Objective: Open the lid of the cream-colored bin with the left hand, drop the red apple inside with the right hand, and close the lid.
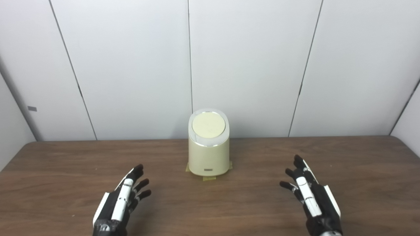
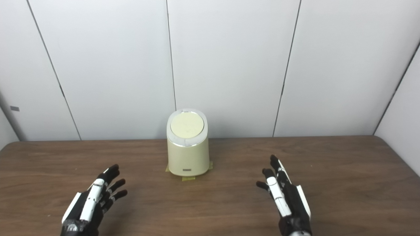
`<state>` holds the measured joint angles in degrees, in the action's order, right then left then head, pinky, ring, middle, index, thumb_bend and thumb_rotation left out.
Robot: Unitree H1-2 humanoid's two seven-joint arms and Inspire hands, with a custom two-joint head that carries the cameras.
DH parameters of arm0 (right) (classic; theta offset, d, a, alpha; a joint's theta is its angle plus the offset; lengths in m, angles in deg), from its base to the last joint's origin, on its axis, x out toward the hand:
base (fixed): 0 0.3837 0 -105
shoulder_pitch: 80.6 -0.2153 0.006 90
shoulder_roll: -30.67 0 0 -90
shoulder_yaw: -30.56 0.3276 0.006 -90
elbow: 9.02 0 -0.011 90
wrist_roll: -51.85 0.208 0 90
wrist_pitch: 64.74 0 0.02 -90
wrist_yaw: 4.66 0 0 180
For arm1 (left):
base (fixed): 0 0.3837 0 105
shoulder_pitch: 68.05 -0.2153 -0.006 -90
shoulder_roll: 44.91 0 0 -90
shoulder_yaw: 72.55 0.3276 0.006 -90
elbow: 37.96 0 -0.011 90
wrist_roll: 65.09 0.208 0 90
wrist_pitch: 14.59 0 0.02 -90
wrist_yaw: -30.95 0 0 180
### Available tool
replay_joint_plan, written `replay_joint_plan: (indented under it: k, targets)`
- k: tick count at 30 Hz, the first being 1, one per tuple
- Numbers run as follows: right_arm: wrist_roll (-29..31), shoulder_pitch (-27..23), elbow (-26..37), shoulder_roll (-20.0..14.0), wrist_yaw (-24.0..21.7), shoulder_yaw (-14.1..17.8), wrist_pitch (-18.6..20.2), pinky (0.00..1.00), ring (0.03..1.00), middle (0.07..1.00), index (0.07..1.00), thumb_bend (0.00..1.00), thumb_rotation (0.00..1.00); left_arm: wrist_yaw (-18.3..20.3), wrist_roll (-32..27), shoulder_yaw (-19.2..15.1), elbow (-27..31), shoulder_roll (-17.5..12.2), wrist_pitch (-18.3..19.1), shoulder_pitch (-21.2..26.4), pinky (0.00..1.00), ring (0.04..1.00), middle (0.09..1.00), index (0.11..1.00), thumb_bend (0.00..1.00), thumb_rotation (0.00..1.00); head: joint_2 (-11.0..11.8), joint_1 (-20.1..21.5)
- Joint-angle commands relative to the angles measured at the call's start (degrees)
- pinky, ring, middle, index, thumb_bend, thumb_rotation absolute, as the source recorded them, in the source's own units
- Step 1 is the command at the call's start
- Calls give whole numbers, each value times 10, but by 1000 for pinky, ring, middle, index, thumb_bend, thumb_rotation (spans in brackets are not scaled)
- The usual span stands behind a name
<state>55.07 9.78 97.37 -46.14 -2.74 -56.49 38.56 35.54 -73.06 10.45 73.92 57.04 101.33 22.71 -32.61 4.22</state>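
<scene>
**Both hands wait open, bin shut**

Nearest the camera, the left hand (image 1: 121, 200) and the right hand (image 1: 310, 193) hover low over the table (image 1: 65, 170), each with fingers spread and nothing in its grasp. Both point away from the robot, toward the far wall. They sit well apart, one on each side of the middle line.

Between them and farther back stands the bin (image 1: 208, 154), upright, cream-colored, near the table's far edge. Its lid (image 1: 208, 125) is down, a pale round disc inside a lighter ring. Neither hand touches the bin. Strips of yellowish tape (image 1: 209, 178) show at its base on the brown wood. Behind it rises a wall (image 1: 249, 65) of white panels.
</scene>
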Motion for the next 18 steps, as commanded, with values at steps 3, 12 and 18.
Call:
replay_joint_plan:
  k: [3,12,18]
  targets:
    - [5,-18,16,-1,-3,5,-20,715,851,977,947,554,763,-2,-6,3,15,-4,-17,21,814,916,986,909,295,905,-3,1]
    - [19,-21,12,-9,-15,7,-28,775,905,1000,966,615,779,-3,-6,3,16,-3,-29,23,840,946,1000,873,358,890,-6,-2]
    - [21,-20,17,-13,-16,8,-22,772,889,980,979,598,784,-1,-1,5,13,-7,-38,23,863,932,989,896,358,893,-7,-1]
